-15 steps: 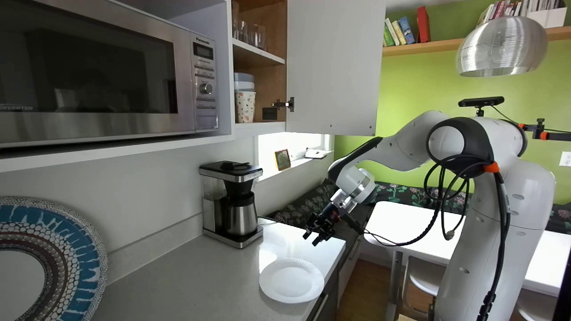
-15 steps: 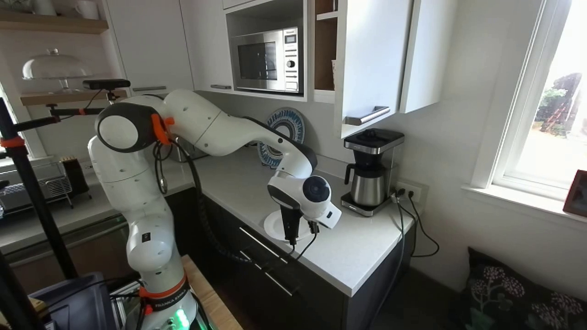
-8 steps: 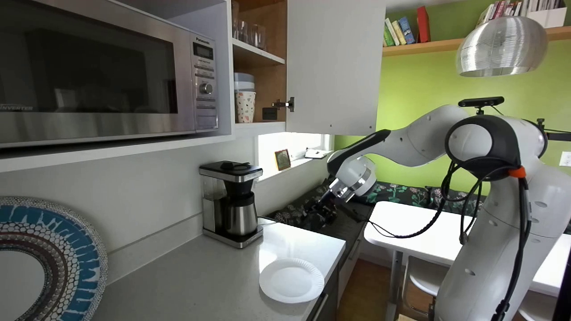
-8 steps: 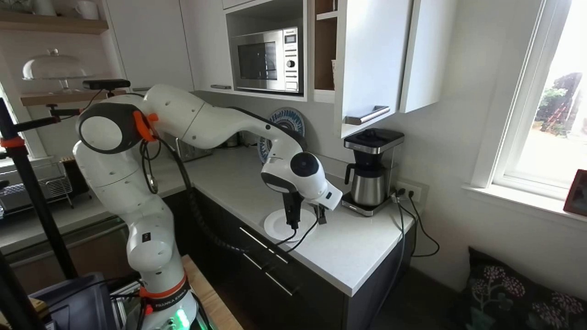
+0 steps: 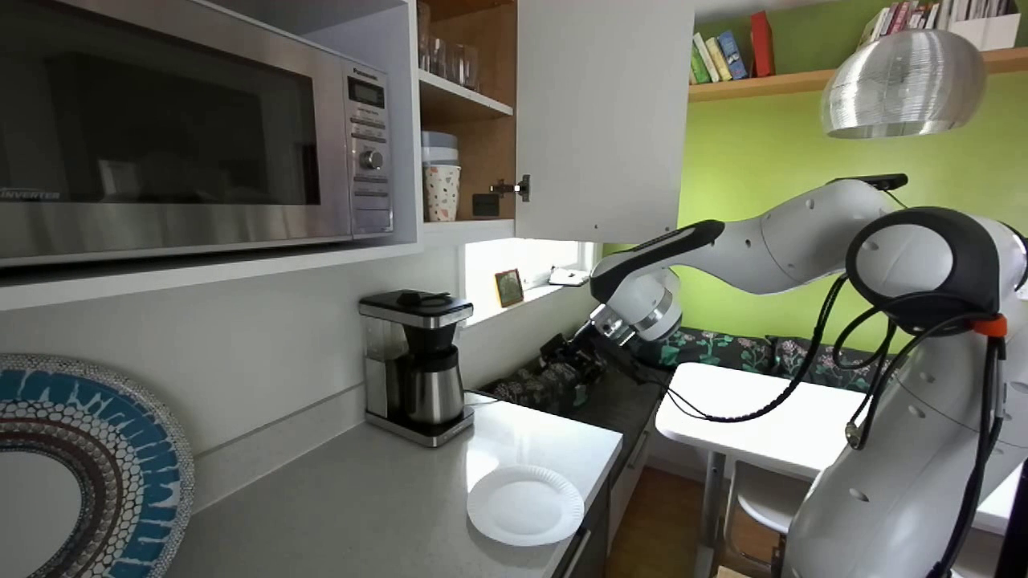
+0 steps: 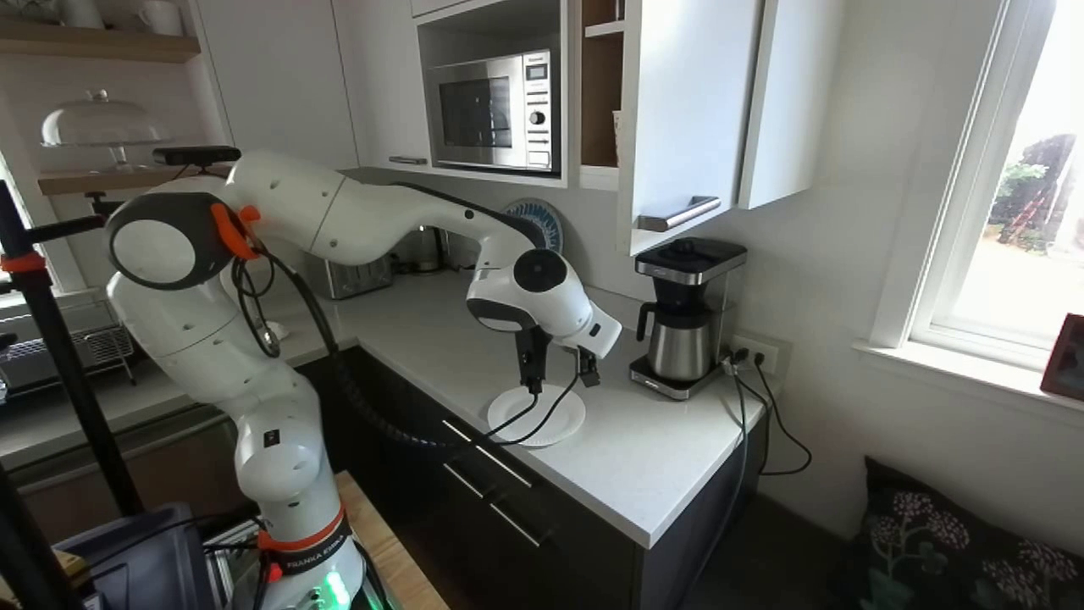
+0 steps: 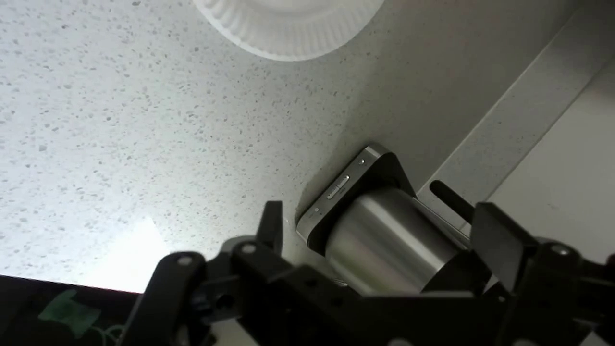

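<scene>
My gripper [image 5: 574, 355] is black and hangs in the air above the far end of the counter [image 5: 345, 490]. It also shows in an exterior view [image 6: 587, 368], partly behind the wrist. In the wrist view my gripper [image 7: 379, 214] has its fingers wide apart with nothing held. A coffee maker [image 5: 430, 337] with a steel carafe [image 5: 438, 393] stands against the wall, nearest to the gripper. In the wrist view the carafe [image 7: 389, 240] appears between the fingers but lower down, seemingly apart from them. A white paper plate [image 5: 525, 506] lies near the counter's front edge; it also shows in the wrist view [image 7: 293, 36].
A cupboard door [image 5: 602, 120] stands open above the counter, with glasses and cups [image 5: 442, 193] inside. A microwave [image 5: 161, 120] sits left of it. A blue patterned disc [image 5: 152, 482] leans on the wall. Cables hang from the arm. A white table [image 5: 747, 401] stands beyond.
My gripper has risen from above the counter's end, and the arm has pulled back and lifted. The plate and coffee maker have not moved.
</scene>
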Robot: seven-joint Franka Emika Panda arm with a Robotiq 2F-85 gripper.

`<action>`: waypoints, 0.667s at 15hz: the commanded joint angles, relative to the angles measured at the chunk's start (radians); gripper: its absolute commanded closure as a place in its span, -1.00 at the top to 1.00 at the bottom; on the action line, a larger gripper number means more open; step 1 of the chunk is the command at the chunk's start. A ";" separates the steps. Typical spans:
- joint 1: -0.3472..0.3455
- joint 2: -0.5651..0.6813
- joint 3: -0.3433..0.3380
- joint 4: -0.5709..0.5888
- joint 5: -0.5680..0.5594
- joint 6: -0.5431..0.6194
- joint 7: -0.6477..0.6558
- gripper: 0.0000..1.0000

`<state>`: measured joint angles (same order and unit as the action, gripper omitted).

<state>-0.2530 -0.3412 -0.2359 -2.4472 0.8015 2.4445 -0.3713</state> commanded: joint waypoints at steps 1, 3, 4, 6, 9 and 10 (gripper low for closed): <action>0.043 -0.027 -0.036 0.008 -0.036 -0.018 -0.069 1.00; 0.041 -0.049 -0.037 0.037 -0.112 -0.049 -0.094 1.00; 0.037 -0.062 -0.035 0.052 -0.163 -0.060 -0.090 1.00; 0.037 -0.091 -0.035 0.089 -0.261 -0.079 -0.072 1.00; 0.042 -0.136 -0.030 0.147 -0.414 -0.107 -0.048 1.00; 0.033 -0.152 -0.017 0.164 -0.482 -0.116 -0.033 1.00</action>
<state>-0.2252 -0.4421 -0.2532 -2.3186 0.4702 2.3725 -0.4442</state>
